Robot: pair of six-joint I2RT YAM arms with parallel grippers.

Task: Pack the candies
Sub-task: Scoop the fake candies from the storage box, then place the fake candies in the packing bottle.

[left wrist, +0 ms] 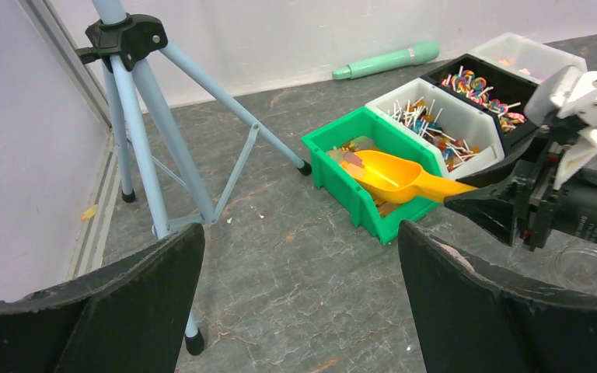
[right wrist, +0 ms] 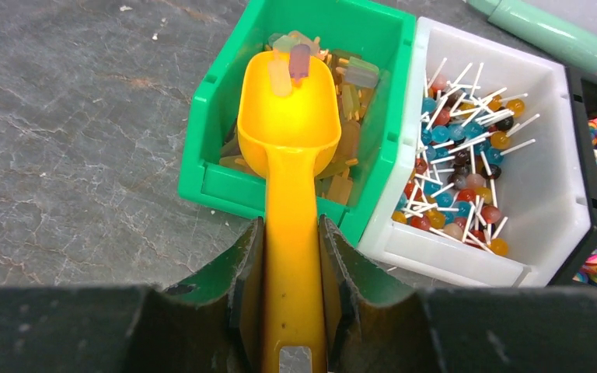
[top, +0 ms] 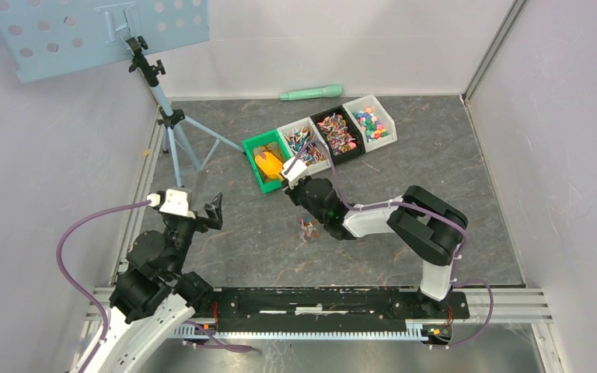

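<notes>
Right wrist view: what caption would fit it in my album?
Right gripper clamps the yellow scoop, its bowl in the green bin with a couple of candies aboard.

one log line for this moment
right gripper: shut on yellow scoop | scoop bowl: in green bin, candies on it | left gripper: open, empty

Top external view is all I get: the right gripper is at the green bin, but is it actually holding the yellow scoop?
Observer: Yes. The right wrist view shows the right gripper shut on the handle of the yellow scoop, one finger on each side.
Operator: Anything in its bowl?
Observer: Two small candies, one pale yellow and one brownish, lie at the bowl's front lip, over the green bin.
</notes>
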